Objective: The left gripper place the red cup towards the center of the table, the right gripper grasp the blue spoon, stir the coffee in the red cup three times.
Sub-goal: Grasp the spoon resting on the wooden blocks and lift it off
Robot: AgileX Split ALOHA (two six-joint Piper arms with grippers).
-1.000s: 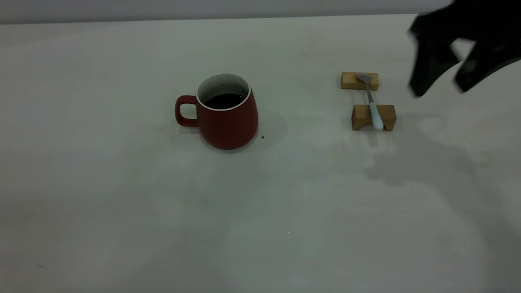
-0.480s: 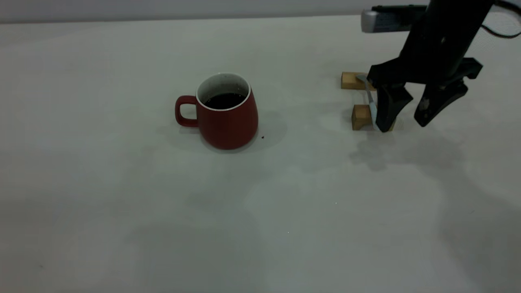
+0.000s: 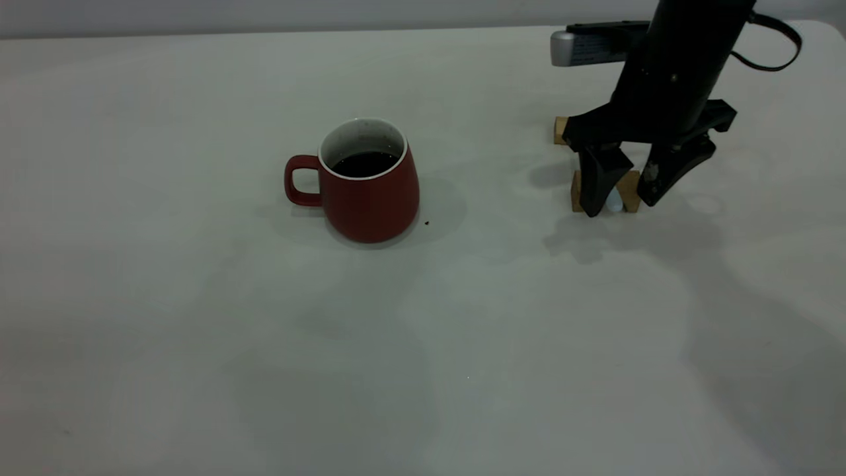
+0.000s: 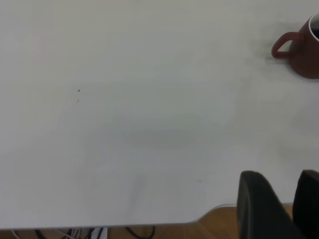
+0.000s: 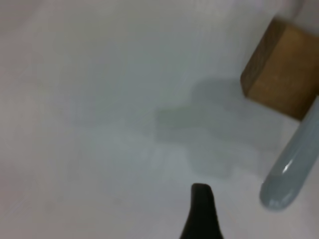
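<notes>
The red cup [image 3: 370,188] stands upright near the table's [image 3: 198,330] middle, handle to the left, with dark coffee [image 3: 363,163] inside. It also shows far off in the left wrist view as the cup [image 4: 305,50]. The blue spoon [image 3: 615,200] lies across two wooden blocks; only its handle end shows. In the right wrist view the spoon handle [image 5: 291,169] lies beside one black fingertip [image 5: 202,211]. My right gripper [image 3: 626,197] is open, low over the near block, one finger on each side of the handle. My left gripper [image 4: 285,199] hangs open and empty at the table's edge.
The near wooden block [image 3: 631,192] and far wooden block [image 3: 561,129] hold the spoon and sit under the right gripper. A small dark speck [image 3: 426,223] lies by the cup. The table's rounded corner [image 4: 199,222] is close to the left gripper.
The right gripper came in from the upper right, dropped toward the table and shifted left, and its open fingers now straddle the spoon handle. The cup has not moved.
</notes>
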